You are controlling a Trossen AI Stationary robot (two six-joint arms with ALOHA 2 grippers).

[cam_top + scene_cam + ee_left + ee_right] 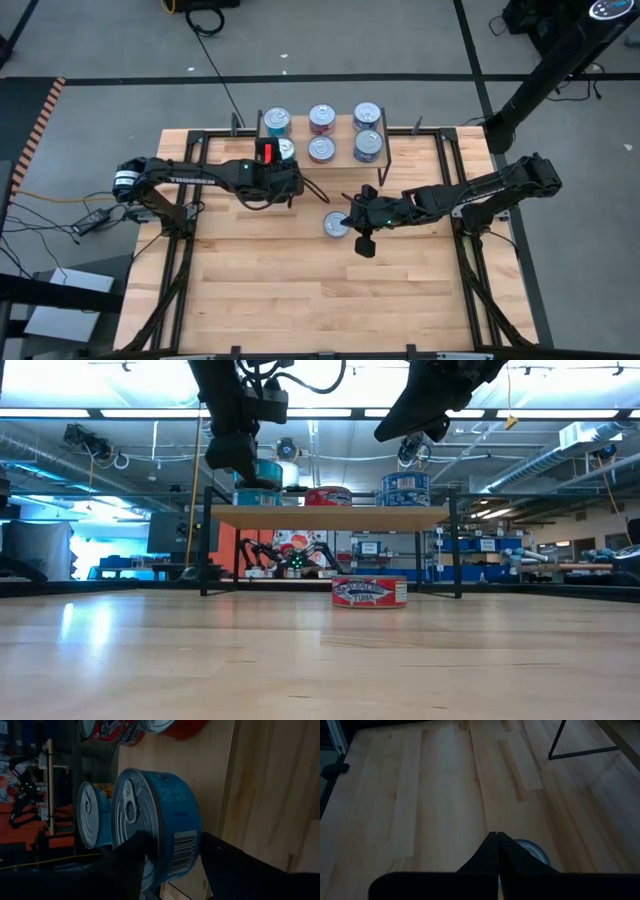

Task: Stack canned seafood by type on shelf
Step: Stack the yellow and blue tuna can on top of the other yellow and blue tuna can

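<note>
Canned seafood fills the shelf [400,150]: the left gripper [170,865], fingers spread either side of a blue tin [155,825] at the left end, looks to be letting go. Whether that tin sits on another cannot be told; a nudge on withdrawal could shift it. The right gripper [497,851], fingers pressed together, hangs over a lone tin [335,224] on the table [300,300]. Red tins [321,133] and dark-blue tins [368,131] crowd alongside.

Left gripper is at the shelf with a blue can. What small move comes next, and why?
Probably open the left gripper fully and back away: its blue can sits on the shelf beside another blue one. One can remains on the table under the shut right gripper.
</note>
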